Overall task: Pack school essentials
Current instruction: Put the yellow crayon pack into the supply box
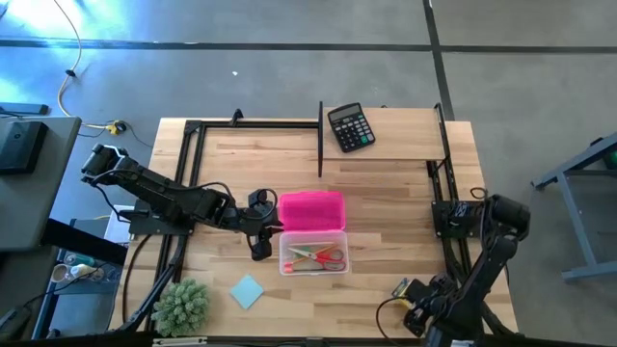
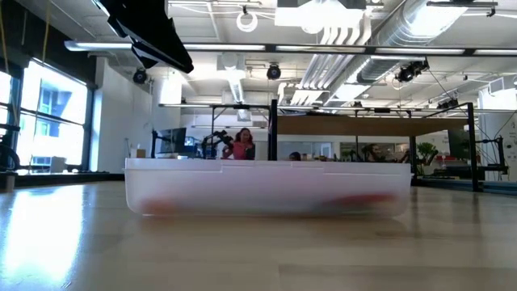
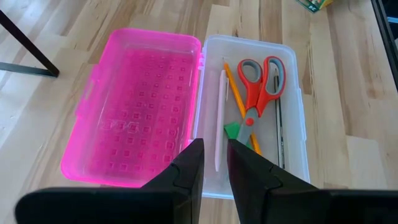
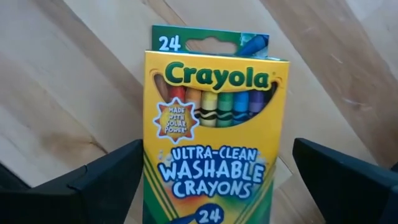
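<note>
From above we count one clear pencil box (image 1: 313, 254) with its single pink lid (image 1: 311, 210) thrown back, one light blue notepad (image 1: 247, 291), one black calculator (image 1: 350, 126) and one fuzzy green plant (image 1: 181, 305); bare wood lies between them. The left gripper (image 1: 258, 239) sits just off the box's edge, while the right gripper (image 1: 416, 301) sits near the table's edge over the crayon box (image 1: 401, 287). At table height we see only the one box wall across the middle, with open boards in front. Past the left gripper's fingers (image 3: 186, 168), which stand nearly together holding nothing, we count one pair of red-handled scissors (image 3: 260, 81), one orange pencil (image 3: 235, 92), one pale stick (image 3: 220, 118) and one green eraser (image 3: 232, 130) inside the box, just ahead of the fingertips. In the right wrist view one crayon box lies flat between the widely spread fingers (image 4: 102, 177), with a gap only on the right side, not gripped.
</note>
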`<act>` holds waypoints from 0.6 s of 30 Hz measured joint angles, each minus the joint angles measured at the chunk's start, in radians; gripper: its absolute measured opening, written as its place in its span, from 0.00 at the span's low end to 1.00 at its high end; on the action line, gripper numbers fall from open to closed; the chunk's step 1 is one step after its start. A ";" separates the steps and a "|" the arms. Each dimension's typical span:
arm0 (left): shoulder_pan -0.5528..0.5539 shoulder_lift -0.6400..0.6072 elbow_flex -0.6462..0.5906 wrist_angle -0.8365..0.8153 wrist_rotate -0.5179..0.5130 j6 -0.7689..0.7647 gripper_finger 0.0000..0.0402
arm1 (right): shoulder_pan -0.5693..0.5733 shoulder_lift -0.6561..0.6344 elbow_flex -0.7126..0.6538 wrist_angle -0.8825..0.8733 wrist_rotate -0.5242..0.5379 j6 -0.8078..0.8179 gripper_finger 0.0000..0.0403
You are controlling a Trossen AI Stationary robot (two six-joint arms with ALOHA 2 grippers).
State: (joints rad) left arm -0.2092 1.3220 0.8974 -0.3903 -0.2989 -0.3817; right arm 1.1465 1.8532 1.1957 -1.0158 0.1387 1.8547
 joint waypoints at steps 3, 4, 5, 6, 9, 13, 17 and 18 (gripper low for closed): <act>0.000 0.000 0.000 0.000 0.000 0.000 0.16 | 0.000 0.017 0.000 0.015 0.000 -0.003 0.99; 0.000 0.000 0.000 0.000 0.000 0.000 0.16 | 0.000 0.022 0.000 0.019 0.000 -0.003 0.99; 0.000 0.000 0.000 0.000 0.000 0.000 0.16 | 0.000 0.026 0.000 0.023 0.000 -0.003 0.99; 0.000 0.000 0.000 0.000 0.000 0.000 0.16 | 0.000 0.028 0.000 0.025 0.000 -0.002 0.99; 0.000 0.000 0.000 0.000 0.000 0.000 0.16 | 0.000 0.034 0.000 0.026 -0.010 0.016 0.99; 0.000 0.000 0.000 0.000 0.000 0.000 0.16 | -0.003 0.034 0.000 0.025 -0.015 0.031 0.95; 0.000 0.000 0.000 0.000 0.000 0.000 0.16 | -0.011 0.034 0.000 0.027 -0.025 0.032 0.88; 0.000 0.000 0.000 0.000 0.000 0.000 0.16 | -0.014 0.034 0.000 0.030 -0.028 0.031 0.86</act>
State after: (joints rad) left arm -0.2092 1.3220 0.8974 -0.3904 -0.2989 -0.3817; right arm 1.1325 1.8874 1.1957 -0.9860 0.1107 1.8860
